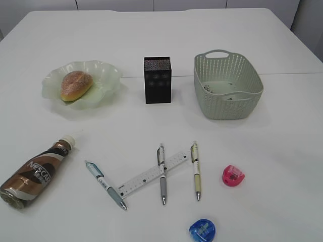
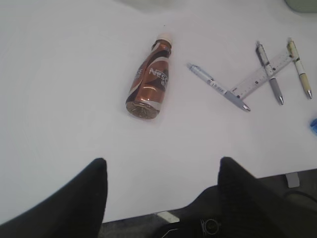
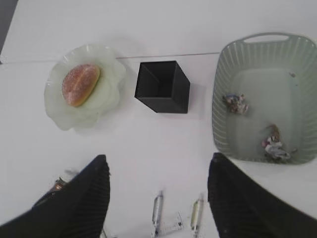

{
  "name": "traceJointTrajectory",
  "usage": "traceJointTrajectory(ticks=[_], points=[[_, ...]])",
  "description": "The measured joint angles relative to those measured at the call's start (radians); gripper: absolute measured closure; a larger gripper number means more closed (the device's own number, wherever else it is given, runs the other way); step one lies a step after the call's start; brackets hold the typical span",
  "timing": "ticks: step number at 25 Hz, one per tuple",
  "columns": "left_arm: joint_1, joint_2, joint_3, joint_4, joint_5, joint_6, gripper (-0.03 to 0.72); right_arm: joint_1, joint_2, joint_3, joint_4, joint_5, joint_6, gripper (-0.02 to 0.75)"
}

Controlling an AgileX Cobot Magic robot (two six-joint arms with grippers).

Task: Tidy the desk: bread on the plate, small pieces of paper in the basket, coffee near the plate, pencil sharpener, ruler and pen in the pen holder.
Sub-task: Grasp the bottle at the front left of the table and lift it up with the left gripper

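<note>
With bread sitting on the plate and paper scraps lying in the basket, the coffee bottle is lying well short of the plate, awaiting the wide, empty left gripper; the right gripper is gaping too.

White table (seam across), pale wall behind.
</note>
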Motion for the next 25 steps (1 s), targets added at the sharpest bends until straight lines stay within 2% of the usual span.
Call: traceJointTrajectory(ticks=[9, 22, 25], points=[[0.0, 0.024, 0.0, -0.006, -0.001, 0.045, 0.187, 0.0, -0.108, 0.265, -0.016, 0.002, -0.058, 0.248], [0.0, 0.064, 0.0, -0.008, -0.002, 0.055, 0.202, 0.0, -0.108, 0.272, -0.018, 0.002, -0.067, 0.248], [0.0, 0.077, -0.003, -0.022, -0.002, 0.055, 0.202, 0.0, -0.108, 0.272, -0.064, 0.002, -0.071, 0.248]])
